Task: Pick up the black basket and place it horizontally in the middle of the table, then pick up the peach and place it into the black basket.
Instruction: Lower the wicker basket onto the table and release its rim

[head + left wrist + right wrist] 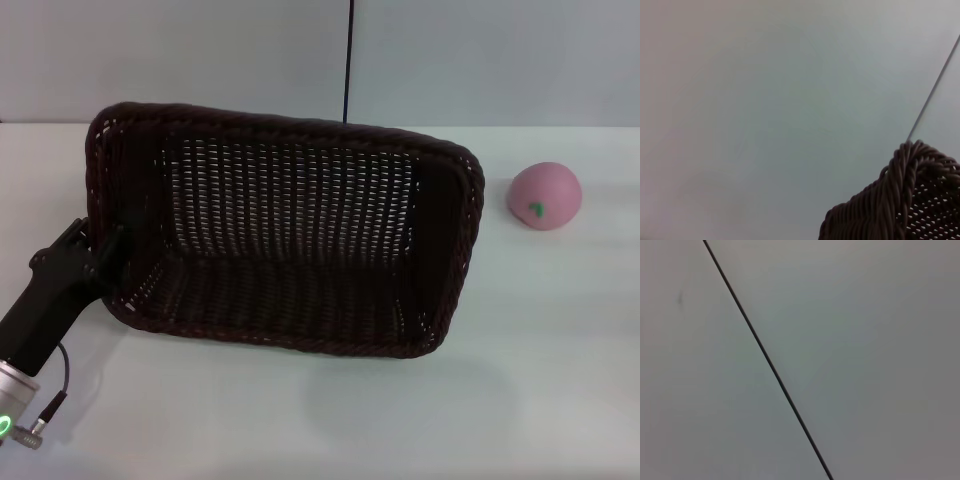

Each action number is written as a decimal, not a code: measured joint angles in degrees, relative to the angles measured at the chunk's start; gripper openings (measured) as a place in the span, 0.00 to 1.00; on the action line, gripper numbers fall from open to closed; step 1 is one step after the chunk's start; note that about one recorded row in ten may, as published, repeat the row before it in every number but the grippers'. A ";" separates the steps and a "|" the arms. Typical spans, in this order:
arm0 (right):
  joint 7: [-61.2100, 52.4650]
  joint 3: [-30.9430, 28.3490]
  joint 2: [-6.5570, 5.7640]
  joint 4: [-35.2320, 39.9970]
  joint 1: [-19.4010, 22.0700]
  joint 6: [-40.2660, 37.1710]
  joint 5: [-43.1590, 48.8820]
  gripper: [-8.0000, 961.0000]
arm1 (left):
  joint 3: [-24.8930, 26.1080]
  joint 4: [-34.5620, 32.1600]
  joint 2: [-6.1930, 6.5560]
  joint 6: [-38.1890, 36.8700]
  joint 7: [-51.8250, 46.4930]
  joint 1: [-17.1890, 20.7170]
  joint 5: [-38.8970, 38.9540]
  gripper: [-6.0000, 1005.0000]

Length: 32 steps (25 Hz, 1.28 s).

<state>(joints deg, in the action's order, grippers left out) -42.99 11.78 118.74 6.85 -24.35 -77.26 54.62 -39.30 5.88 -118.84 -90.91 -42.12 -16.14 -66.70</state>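
- The left gripper [95, 250] grips the left end wall of the black basket [290, 240], fingers pinched on the woven side near the rim, as far as the head view shows
- The black basket is tipped up, its open mouth facing the camera and its lower long wall toward the white table [300, 420]; whether that wall rests on the surface or hangs just above it cannot be told
- It stands left of centre, so the first step, setting the basket down flat in the middle of the table, looks to be in hand and not finished
- The left wrist view shows only a corner of the braided rim [905, 180] against a pale wall, with a thin dark line running up behind it
- The peach [544, 195] sits alone on the table to the right, apart from the basket's right end, its green leaf mark facing forward; it looks untouched
- The right gripper is out of sight in the head view, and its wrist camera shows only a pale surface crossed by a dark line, so the state of its fingers cannot be told
- Judged from this: the basket has yet to be levelled and released, then the peach picked up and placed inside
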 joint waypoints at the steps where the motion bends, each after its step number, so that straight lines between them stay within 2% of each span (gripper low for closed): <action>1: 0.00 0.00 0.00 0.00 0.00 0.14 -0.02 0.77 | -0.09 0.01 0.01 0.09 0.01 -0.13 0.00 0.32; 6: 0.01 -0.10 0.00 0.00 -0.03 0.53 -0.11 0.78 | 0.00 0.06 0.01 0.11 0.02 -0.39 -0.01 0.32; 10: 0.02 -0.30 0.00 0.04 -0.05 0.53 -0.13 0.77 | -0.07 0.09 0.01 0.12 0.03 -0.47 -0.01 0.56; 16: 0.05 -0.15 0.00 0.08 -0.08 0.54 -0.13 0.77 | -0.16 0.10 0.01 -0.97 -0.09 -0.72 -0.01 0.65; 31: 0.10 -0.53 0.00 -0.05 0.31 0.53 -0.13 0.77 | -0.33 -0.66 0.52 1.27 -1.87 -1.16 -0.01 0.64; 32: 0.10 -0.53 0.00 -0.05 0.31 0.53 -0.13 0.77 | -0.33 -0.71 0.52 1.27 -1.74 -1.14 -0.01 0.60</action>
<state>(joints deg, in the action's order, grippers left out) -42.89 11.25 118.74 6.80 -24.04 -76.73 54.49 -39.64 5.17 -118.31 -89.64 -43.86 -17.28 -66.71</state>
